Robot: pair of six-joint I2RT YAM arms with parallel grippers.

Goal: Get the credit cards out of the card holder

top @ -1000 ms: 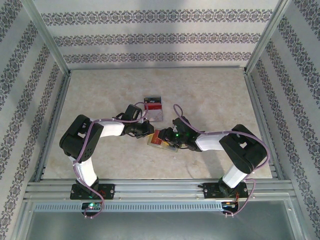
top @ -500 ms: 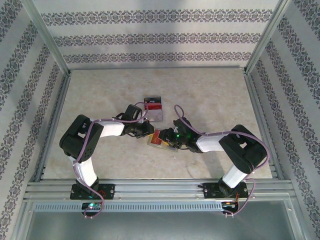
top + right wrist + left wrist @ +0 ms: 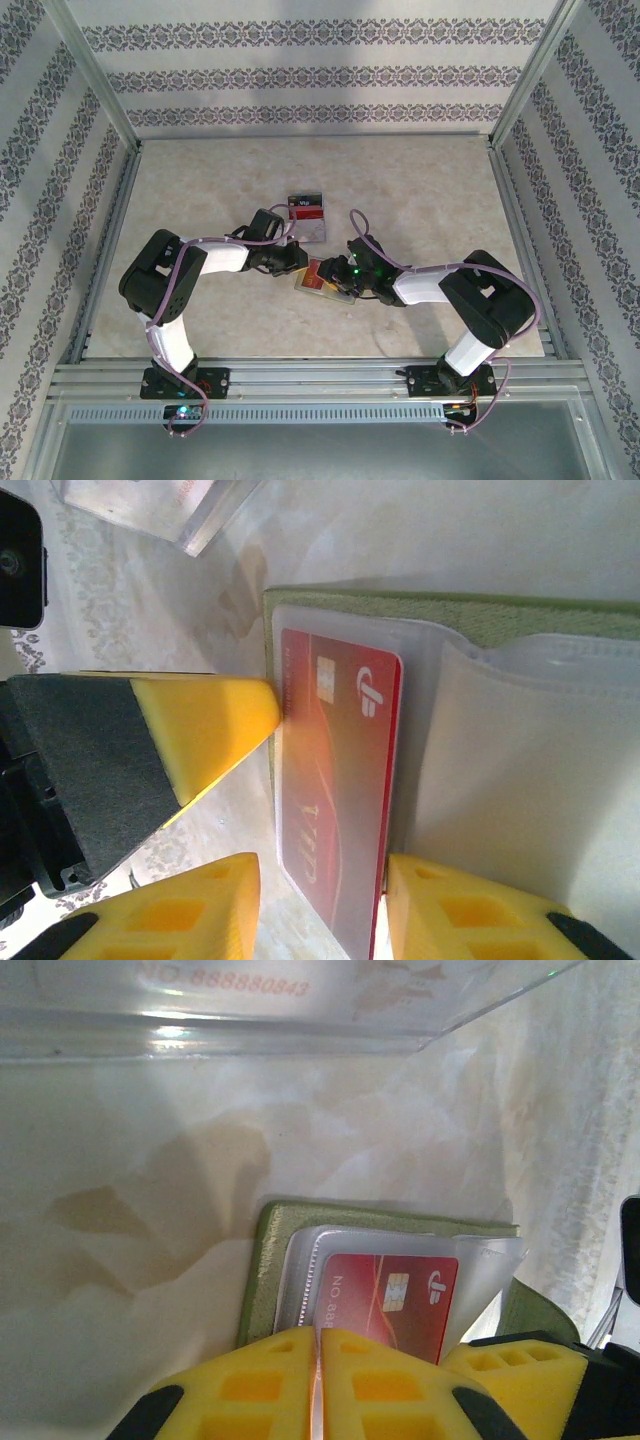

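Note:
The olive-green card holder (image 3: 308,285) (image 3: 262,1260) (image 3: 470,610) lies open on the table between both arms. A red credit card (image 3: 390,1300) (image 3: 335,790) sits in its pale translucent sleeve (image 3: 520,770). My left gripper (image 3: 293,262) (image 3: 320,1360) is shut, its yellow tips pinched on the sleeve's left edge. My right gripper (image 3: 338,277) (image 3: 325,910) is open and straddles the red card's near end; one finger (image 3: 470,910) touches the card's edge, the other stands apart. A clear plastic box with red and dark cards in it lies just beyond the holder.
Metal rails (image 3: 320,375) run along the table's near edge, and patterned walls (image 3: 320,75) close in the back and sides. Bare marbled tabletop (image 3: 200,190) stretches left, right and behind the cards.
My right gripper's jaws have drawn in slightly around the red card. The left arm and the holder have not moved.

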